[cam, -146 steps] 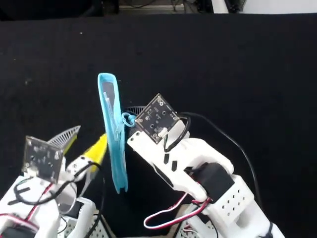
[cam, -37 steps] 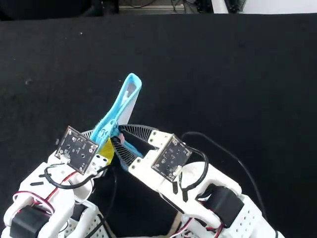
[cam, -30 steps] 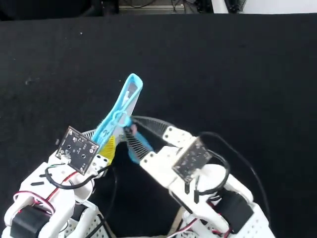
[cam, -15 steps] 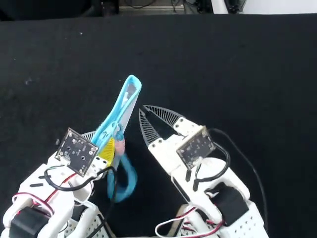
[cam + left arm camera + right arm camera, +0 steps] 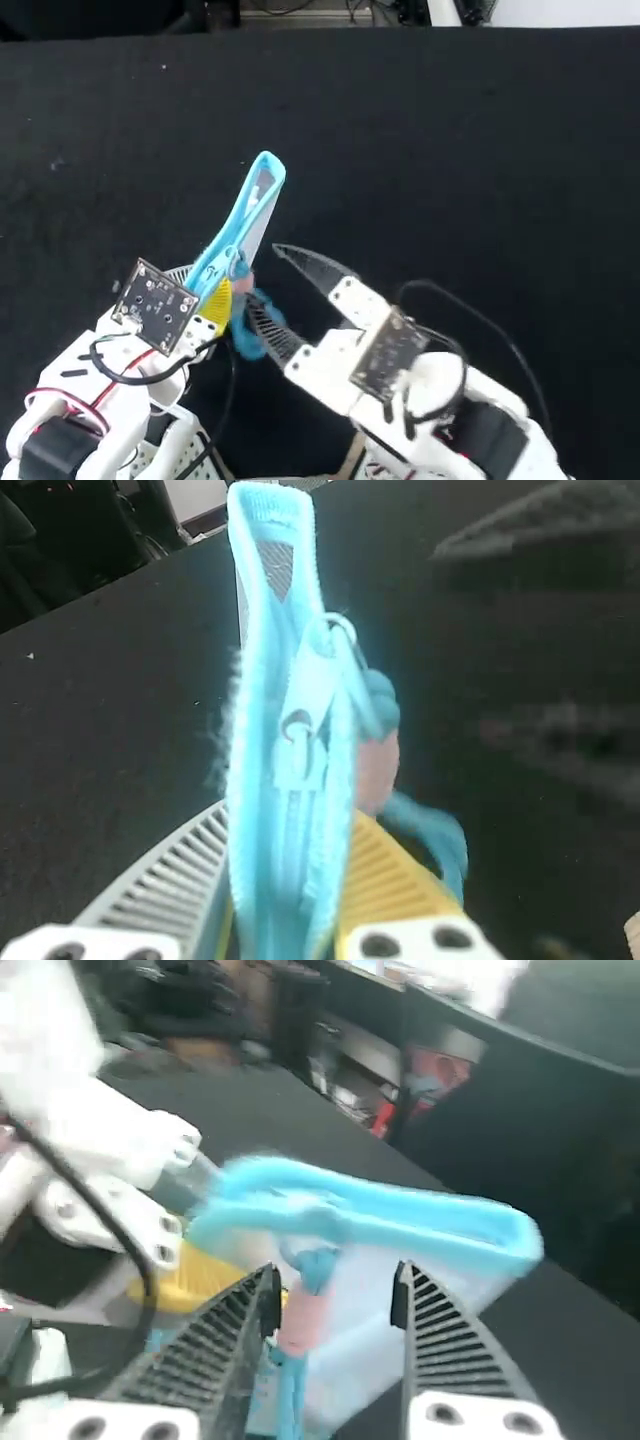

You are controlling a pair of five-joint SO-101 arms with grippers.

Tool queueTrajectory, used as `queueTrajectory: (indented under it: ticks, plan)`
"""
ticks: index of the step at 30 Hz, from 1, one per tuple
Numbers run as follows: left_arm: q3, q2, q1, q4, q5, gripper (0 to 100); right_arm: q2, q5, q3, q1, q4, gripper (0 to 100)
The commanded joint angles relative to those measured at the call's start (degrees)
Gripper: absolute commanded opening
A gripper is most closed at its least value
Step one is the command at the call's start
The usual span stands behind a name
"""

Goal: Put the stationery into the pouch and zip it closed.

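Woven cloth pouch [image 5: 241,214], matt tablecloth [image 5: 450,130]

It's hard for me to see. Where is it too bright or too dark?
High view: the black table hides any shadows, and the blue pouch shows up brightly. Right wrist view: white glare in the room behind the pouch.

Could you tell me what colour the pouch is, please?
The pouch is light blue; left wrist view shows it best.

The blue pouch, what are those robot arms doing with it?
The left gripper is shut on the blue pouch, holding it on edge with the zipper side up. The right gripper is open and sits right beside the zipper pull, which lies in line with the gap between its fingers. It looks ready to grab the pull and work the zip.
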Motion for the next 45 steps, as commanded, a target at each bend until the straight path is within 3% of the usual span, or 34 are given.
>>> queueTrajectory:
  ticks: [1, 13, 18, 45]
  plan:
    - [-0.6, 0.6, 0.2, 0.5, -0.6, 3, 0.7, -0.4, 3.6, -1.7, -6.8, 18.8]
    - [-0.6, 0.6, 0.2, 0.7, -0.6, 3, 0.7, -0.4, 9.4, -0.7, -16.5, 18.8]
    - [-0.6, 0.6, 0.2, 0.5, -0.6, 3, 0.7, -0.4, 9.0, 5.5, -16.6, 18.8]
    - [-0.5, 0.6, 0.2, 0.7, -0.6, 3, 0.1, -0.4, 6.2, 6.5, -15.1, 18.8]
